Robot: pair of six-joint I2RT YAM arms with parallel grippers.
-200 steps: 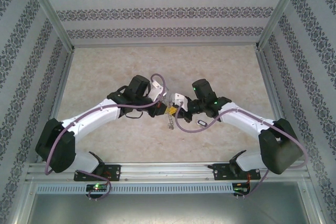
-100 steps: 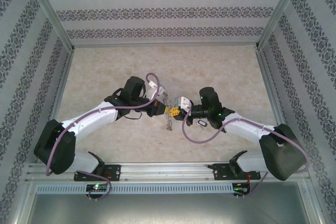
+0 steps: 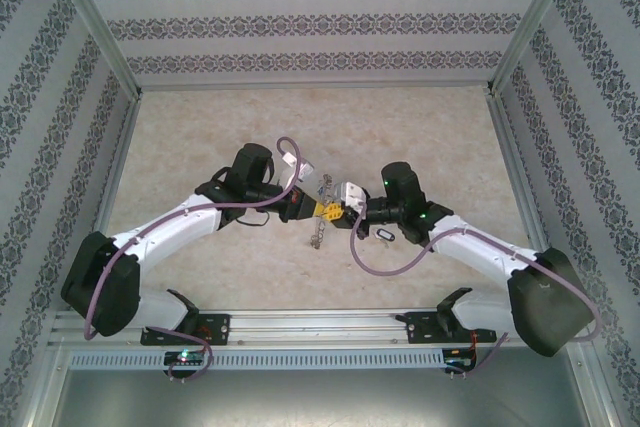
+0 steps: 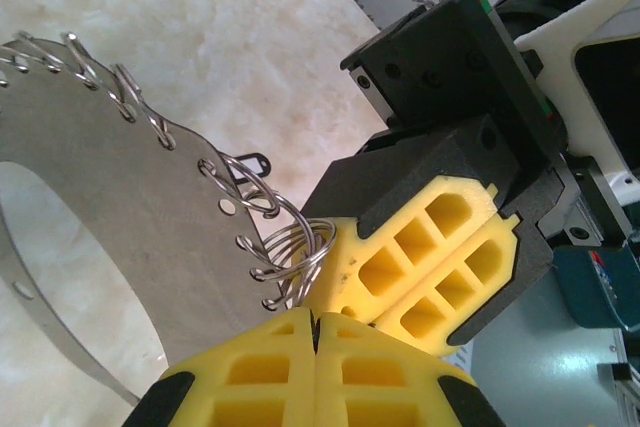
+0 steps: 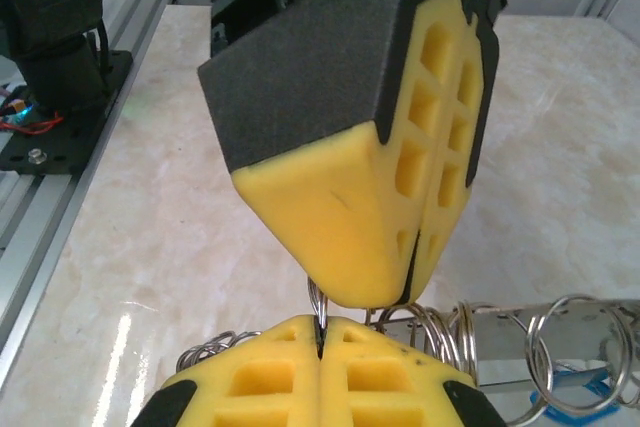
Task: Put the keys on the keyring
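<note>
Keyring: the keyring point(image 4: 120, 207) is seen from the left wrist as a flat grey metal band with a big hole in it. Small holes are punched along its edge.
Small rings: many small rings point(image 4: 297, 252) of thin wire are threaded through those holes. A bunch of them is packed at 4 o'clock on the band, right by the yellow jaws.
Place: in the top view the keyring point(image 3: 318, 234) is held up in the middle of the surface point(image 3: 200, 137). It hangs toward 6 o'clock from the spot where the two arms meet.
Left gripper: the jaws of the left gripper point(image 4: 313, 319) are pressed flat together. A thin wire of one small ring is pinched at the seam.
Right gripper: the jaws of the right gripper point(image 5: 320, 332) are pressed together too, and a thin wire is caught in their seam.
Meeting: the two sets of jaws are almost touching, tip to tip. In the top view the left gripper point(image 3: 322, 210) is reached in from 9 o'clock and the right gripper point(image 3: 333, 212) from 3 o'clock.
Key: one small oval key point(image 3: 383, 235) with a white middle is laid on the surface, near the jaws at 4 o'clock and under the right arm.
Blue bit: something blue point(image 5: 575, 402) is seen under the rings. What it is cannot be told.
Walls: the surface is closed in by patterned walls point(image 3: 320, 22).
</note>
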